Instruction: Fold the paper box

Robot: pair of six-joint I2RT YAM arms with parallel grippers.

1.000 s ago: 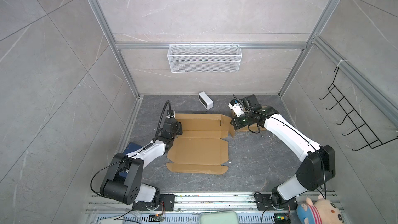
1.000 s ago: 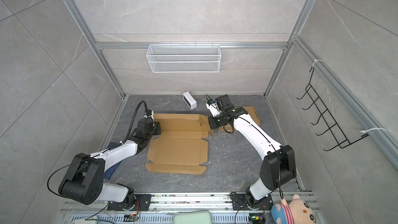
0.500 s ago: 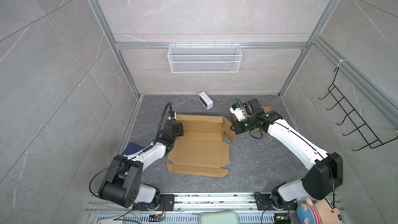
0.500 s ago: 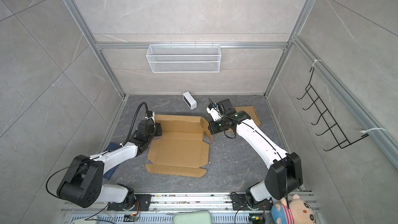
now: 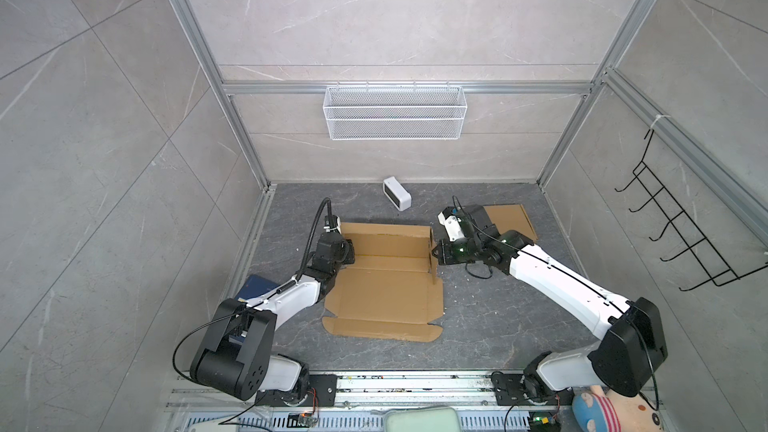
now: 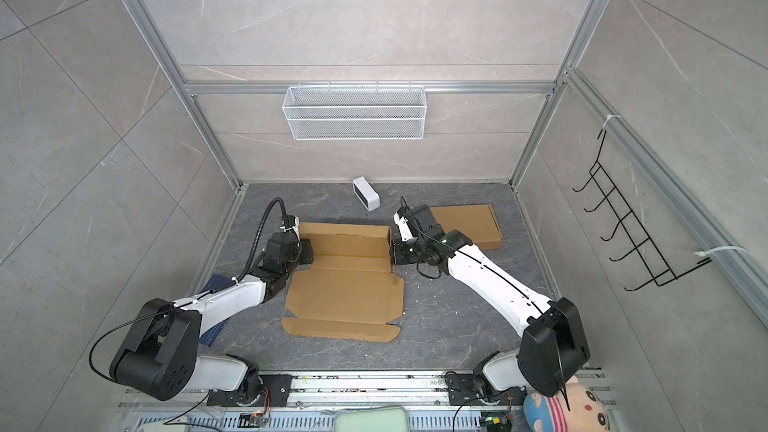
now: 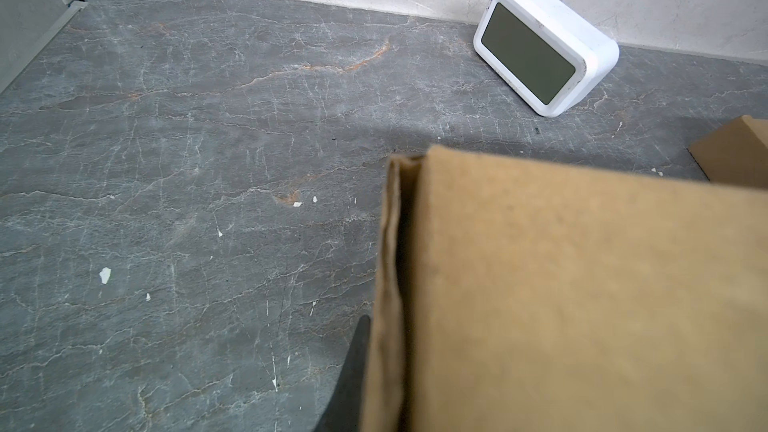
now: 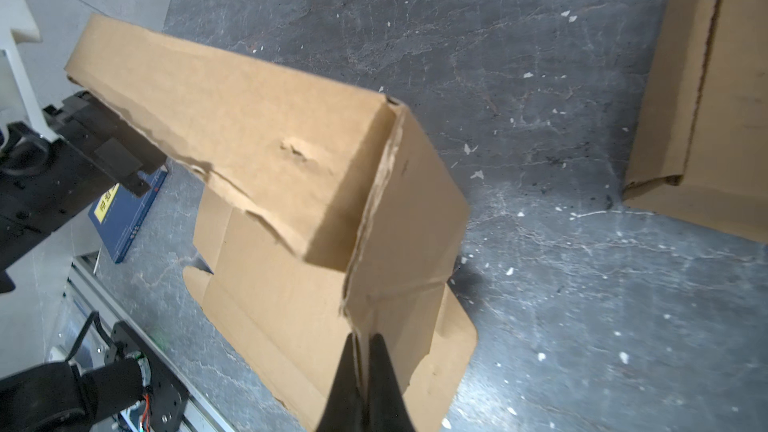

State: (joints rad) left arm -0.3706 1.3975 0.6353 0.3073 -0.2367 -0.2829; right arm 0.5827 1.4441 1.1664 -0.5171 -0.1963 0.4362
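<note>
Left jaws, right jaws clamped on opposite ends of paper box (image 5: 382, 288); clock (image 5: 397, 199) well apart behind.

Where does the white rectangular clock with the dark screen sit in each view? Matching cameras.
In a top view: white rectangular clock on the grey floor by the back wall, beyond the brown cardboard box.
In a top view: same spot, by the back wall.
Left wrist: past the box's raised edge, at the wall's foot.
Right wrist: not in it.
Shared landmark: the box, in all four.
</note>
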